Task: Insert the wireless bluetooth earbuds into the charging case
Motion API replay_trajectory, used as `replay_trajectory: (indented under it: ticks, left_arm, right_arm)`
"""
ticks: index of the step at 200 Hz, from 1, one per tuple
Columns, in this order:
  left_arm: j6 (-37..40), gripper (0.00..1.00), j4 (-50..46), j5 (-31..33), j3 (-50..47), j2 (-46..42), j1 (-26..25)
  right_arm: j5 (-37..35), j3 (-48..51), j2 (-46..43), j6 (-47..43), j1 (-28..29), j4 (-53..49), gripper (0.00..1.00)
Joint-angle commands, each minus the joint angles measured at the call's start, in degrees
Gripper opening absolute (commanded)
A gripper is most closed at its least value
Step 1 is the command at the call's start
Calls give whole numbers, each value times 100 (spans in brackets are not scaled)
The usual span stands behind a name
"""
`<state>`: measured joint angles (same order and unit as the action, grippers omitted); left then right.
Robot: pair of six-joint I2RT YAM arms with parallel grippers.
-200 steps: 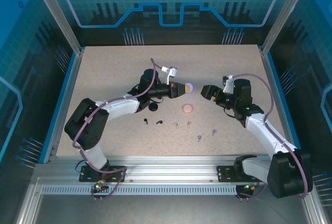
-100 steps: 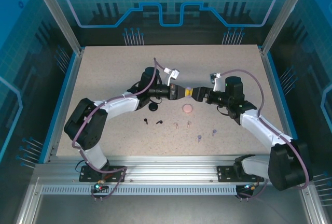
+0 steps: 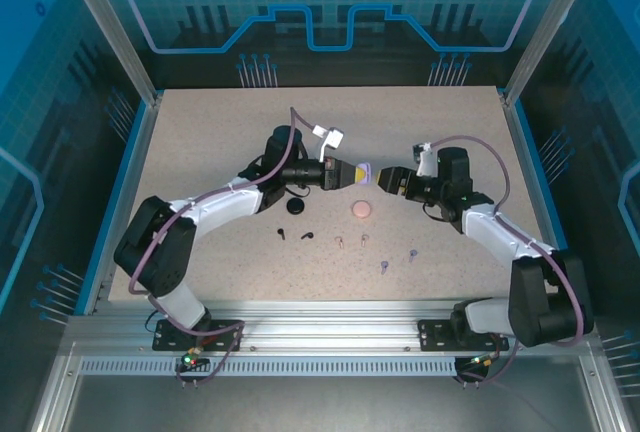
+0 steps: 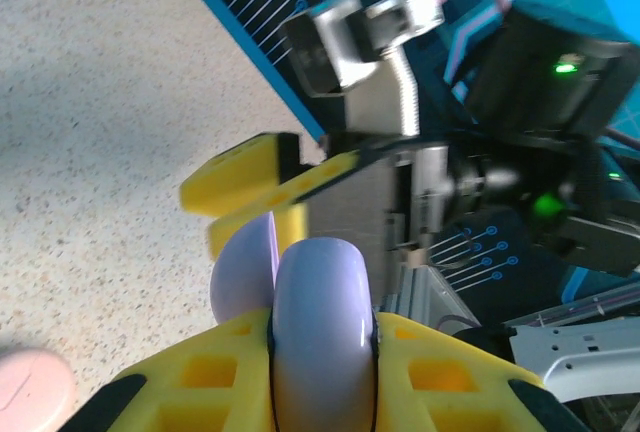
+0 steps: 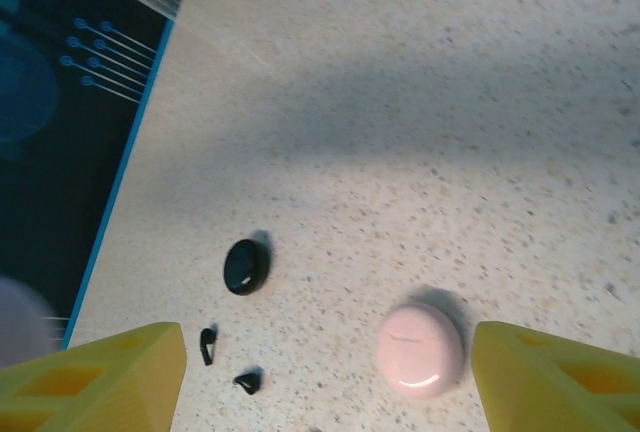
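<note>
Six earbuds (image 3: 341, 242) are lying just nearward of the pink case (image 3: 361, 210), black case (image 3: 293, 206) left of it. Beyond it, we are clamping the purple case (image 3: 364, 169) in our left gripper (image 3: 352, 171), right gripper (image 3: 386, 181) gaping empty.

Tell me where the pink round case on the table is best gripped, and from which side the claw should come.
Grip the pink case across its rounded rim, coming straight down from above. It lies flat and closed on the table, a low disc with nothing touching it, so two opposite sides are probably reachable; from the side it would likely slide.
</note>
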<state>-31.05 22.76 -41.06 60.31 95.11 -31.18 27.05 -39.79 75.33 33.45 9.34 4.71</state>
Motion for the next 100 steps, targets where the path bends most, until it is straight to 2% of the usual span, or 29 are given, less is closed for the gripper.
replay_trajectory:
  ticks: [1,44,73,100]
  left_arm:
    - [61,0,178,-166,82,-159,-3]
    - [-8,0,315,-146,33,-39,-9]
    - [-107,0,435,-187,92,55,-6]
    - [-214,0,529,-225,146,104,-3]
  right_arm:
    - [89,-6,-170,29,-97,-203,76]
    - [564,9,-964,47,-95,-412,75]
    - [994,33,-1109,57,-71,-162,66]
    - [1113,-63,-974,56,-12,-34,58]
